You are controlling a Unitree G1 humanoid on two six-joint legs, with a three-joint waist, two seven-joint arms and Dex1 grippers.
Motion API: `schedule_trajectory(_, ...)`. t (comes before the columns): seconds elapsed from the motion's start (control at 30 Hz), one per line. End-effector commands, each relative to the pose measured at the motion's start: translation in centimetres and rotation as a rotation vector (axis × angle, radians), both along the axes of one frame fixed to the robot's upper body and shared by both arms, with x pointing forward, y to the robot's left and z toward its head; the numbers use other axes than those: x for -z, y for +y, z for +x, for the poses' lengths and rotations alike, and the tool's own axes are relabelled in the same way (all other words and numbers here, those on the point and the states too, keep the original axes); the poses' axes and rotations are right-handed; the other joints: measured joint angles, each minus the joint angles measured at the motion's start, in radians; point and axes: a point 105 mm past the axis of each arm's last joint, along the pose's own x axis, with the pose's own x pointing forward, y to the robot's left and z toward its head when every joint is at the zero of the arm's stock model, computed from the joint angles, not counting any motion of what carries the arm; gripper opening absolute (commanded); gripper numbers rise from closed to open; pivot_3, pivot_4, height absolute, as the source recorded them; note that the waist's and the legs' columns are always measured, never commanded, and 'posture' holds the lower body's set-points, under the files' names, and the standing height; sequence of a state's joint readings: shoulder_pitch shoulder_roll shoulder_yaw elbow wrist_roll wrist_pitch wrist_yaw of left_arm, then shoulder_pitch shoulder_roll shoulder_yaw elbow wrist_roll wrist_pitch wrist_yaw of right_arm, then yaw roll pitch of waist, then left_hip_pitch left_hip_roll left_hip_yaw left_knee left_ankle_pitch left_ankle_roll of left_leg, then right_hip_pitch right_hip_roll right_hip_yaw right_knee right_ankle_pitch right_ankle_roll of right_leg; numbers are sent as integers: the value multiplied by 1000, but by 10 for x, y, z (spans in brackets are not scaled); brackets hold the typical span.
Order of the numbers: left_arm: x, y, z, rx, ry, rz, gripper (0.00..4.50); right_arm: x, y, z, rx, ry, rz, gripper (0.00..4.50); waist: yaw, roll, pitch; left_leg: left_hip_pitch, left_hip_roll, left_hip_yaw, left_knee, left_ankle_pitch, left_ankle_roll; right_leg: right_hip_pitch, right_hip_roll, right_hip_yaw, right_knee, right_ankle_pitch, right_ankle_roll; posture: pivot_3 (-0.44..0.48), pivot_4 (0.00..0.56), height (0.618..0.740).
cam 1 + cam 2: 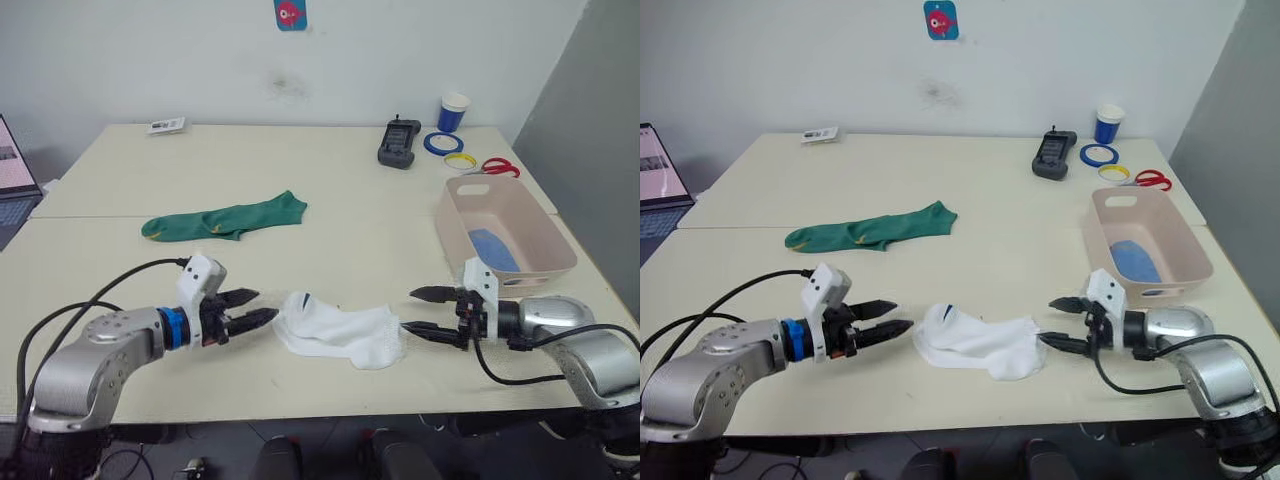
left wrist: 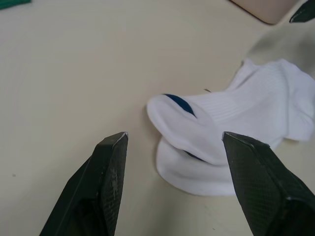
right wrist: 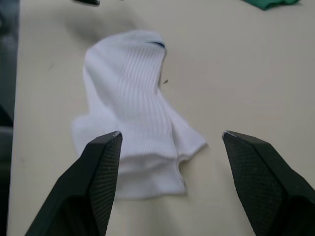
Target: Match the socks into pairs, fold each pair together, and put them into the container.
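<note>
Two white socks (image 1: 340, 333) lie stacked one on the other near the table's front edge, between my two grippers. My left gripper (image 1: 262, 307) is open just to their left, its fingertips (image 2: 114, 147) a short way from the toe end (image 2: 177, 118). Open as well, my right gripper (image 1: 415, 310) faces the cuff end (image 3: 147, 167) from the right, apart from it. Dark green socks (image 1: 225, 220) lie flat together farther back on the left. At the right stands the pale pink container (image 1: 535, 225), holding folded light blue socks (image 1: 493, 247).
Along the back edge stand a black device (image 1: 398, 143), a blue-and-white paper cup (image 1: 452, 113), rolls of tape (image 1: 448, 150) and red scissors (image 1: 497, 167). A small card (image 1: 166, 125) lies at the back left. A laptop (image 1: 14, 185) sits beyond the table's left side.
</note>
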State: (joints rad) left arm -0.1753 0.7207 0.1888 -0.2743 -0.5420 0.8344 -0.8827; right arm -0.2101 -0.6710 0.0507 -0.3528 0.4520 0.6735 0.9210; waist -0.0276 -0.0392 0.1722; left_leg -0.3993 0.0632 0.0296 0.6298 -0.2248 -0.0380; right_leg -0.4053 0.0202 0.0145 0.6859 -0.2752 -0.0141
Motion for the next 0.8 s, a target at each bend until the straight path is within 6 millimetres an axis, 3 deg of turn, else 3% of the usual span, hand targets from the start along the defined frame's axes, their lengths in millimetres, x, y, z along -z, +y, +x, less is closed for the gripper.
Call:
schedule_trajectory(0.03,1,-4,20,21,-40,13,3183,-3,4,0,164,94,67,3552,1,0,0,0,0,0,0,0,0,0,0,0,0,0,0,0,150,740)
schedule_trajectory(0.17,11,-19,35,74,-41,21,3183,1,12,-10,207,178,77,3552,2,0,0,-1,-1,1,0,0,0,0,-1,1,-2,0,0,0,150,740)
schedule_trajectory(0.4,31,-41,40,195,-35,67,3183,7,20,-15,212,163,0,3552,-2,0,0,-2,-1,2,0,0,0,0,0,0,-3,0,0,0,150,740)
schedule_trajectory(0.5,33,-47,37,238,-27,70,3223,4,24,-15,205,159,15,2949,-2,0,0,-2,0,2,0,0,0,0,1,0,-3,0,0,0,150,740)
schedule_trajectory(0.73,33,-48,35,258,-29,69,974,5,27,-15,212,181,8,394,-2,0,0,-2,0,2,0,0,0,0,2,0,-3,0,1,0,150,740)
schedule_trajectory(0.8,32,-47,34,259,-30,66,323,5,28,-14,214,182,7,0,-2,0,0,-2,0,2,0,0,0,0,2,0,-3,0,1,0,150,740)
